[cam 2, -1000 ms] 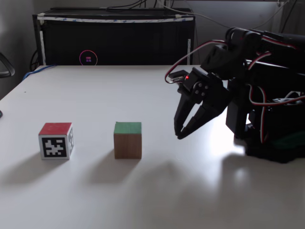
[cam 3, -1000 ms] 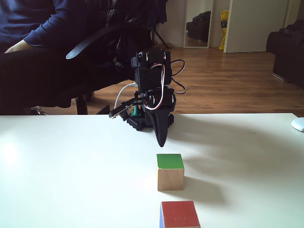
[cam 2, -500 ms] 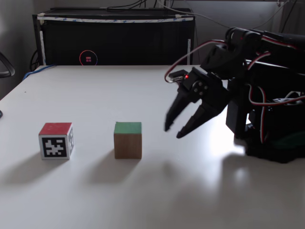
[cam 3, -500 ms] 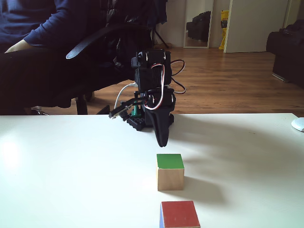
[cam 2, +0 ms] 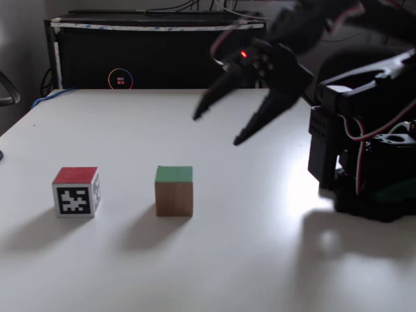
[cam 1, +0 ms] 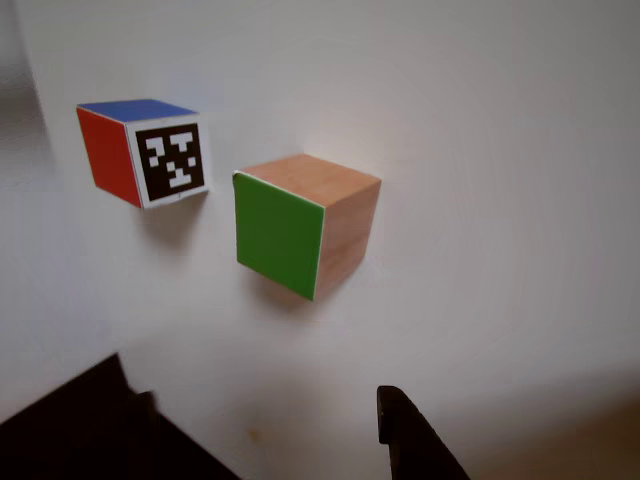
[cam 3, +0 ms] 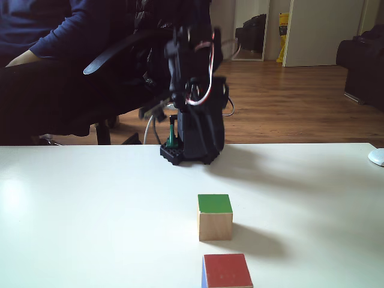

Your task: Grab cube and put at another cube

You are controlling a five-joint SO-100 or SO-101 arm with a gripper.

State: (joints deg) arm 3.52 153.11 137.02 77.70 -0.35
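We see the cube (cam 2: 174, 190) sitting flat on the white table (cam 2: 260, 260), green face up, wood-grain sides square to a fixed view (no long axis, it's a cube). Another cube (cam 2: 77, 191) stands apart to its left there, red face up, marker toward the camera. The gripper (cam 2: 218, 129) hangs above the table, jaws spread wide, holding nothing, up and right of the cube.
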